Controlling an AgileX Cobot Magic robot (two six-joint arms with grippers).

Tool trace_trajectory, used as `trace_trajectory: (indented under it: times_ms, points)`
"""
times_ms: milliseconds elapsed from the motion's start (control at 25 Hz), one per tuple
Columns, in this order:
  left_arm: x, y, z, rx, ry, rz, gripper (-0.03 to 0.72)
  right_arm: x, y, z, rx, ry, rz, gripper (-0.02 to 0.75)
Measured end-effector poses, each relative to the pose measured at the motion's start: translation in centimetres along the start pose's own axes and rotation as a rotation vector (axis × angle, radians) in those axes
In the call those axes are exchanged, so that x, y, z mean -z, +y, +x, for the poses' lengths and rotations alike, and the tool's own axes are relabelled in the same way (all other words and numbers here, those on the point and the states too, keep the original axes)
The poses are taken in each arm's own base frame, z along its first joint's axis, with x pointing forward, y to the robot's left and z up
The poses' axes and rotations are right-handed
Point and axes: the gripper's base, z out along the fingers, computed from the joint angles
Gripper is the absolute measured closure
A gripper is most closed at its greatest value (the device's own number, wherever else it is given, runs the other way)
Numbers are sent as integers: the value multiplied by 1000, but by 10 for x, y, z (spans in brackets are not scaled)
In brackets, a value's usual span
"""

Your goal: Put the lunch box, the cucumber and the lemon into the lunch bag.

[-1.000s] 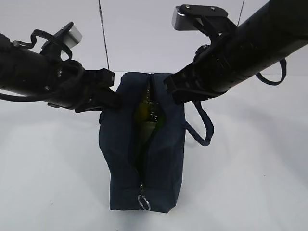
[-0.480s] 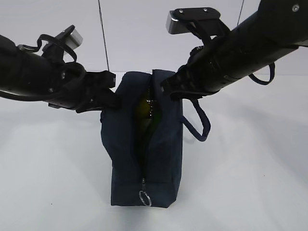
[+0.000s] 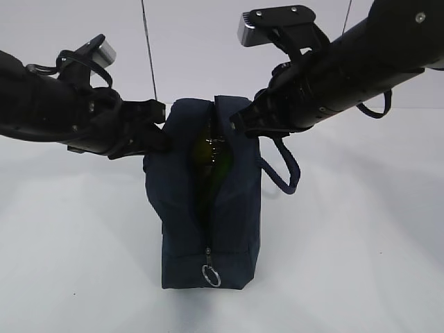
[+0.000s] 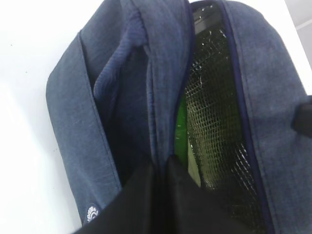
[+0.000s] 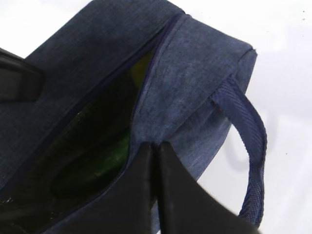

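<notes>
The navy lunch bag (image 3: 208,208) stands on the white table, its top zipper slit open. My left gripper (image 3: 164,139) is shut on the bag's left rim (image 4: 161,163), and my right gripper (image 3: 237,123) is shut on the right rim (image 5: 155,146). Inside the slit lies a dark green glossy shape, apparently the cucumber (image 5: 95,168). A yellowish patch that may be the lemon (image 5: 141,66) shows near the far end. In the left wrist view a pale green surface, possibly the lunch box (image 4: 194,168), sits beside the mesh lining (image 4: 217,122).
A silver ring pull (image 3: 211,275) hangs at the bag's near end. One loop handle (image 3: 284,173) droops on the right side. A thin pole (image 3: 149,48) stands behind the bag against the white backdrop.
The bag has shifted away from the camera, with its near end and ring pull sitting higher in view. The right arm moved slightly, and the slit looks about as wide as before. Both grips are unchanged.
</notes>
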Motion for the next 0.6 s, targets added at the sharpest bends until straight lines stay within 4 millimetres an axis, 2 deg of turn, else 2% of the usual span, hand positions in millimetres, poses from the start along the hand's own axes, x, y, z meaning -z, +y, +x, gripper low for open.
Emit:
trace_trajectory:
  times_ms: [120,160,400,480,600]
  points:
    - [0,0,0,2,0,1,680,-1,0,0,1,2,0,710]
    - [0,0,0,2,0,1,680,-1,0,0,1,2,0,687]
    - [0,0,0,2,-2,-1,680,6,2,3,9,50,-17,411]
    - [0,0,0,2,-5,-3,680,14,5,1,13,83,-34,371]
    - [0,1,-1,2,-10,-7,680,28,8,-5,24,118,-59,354]
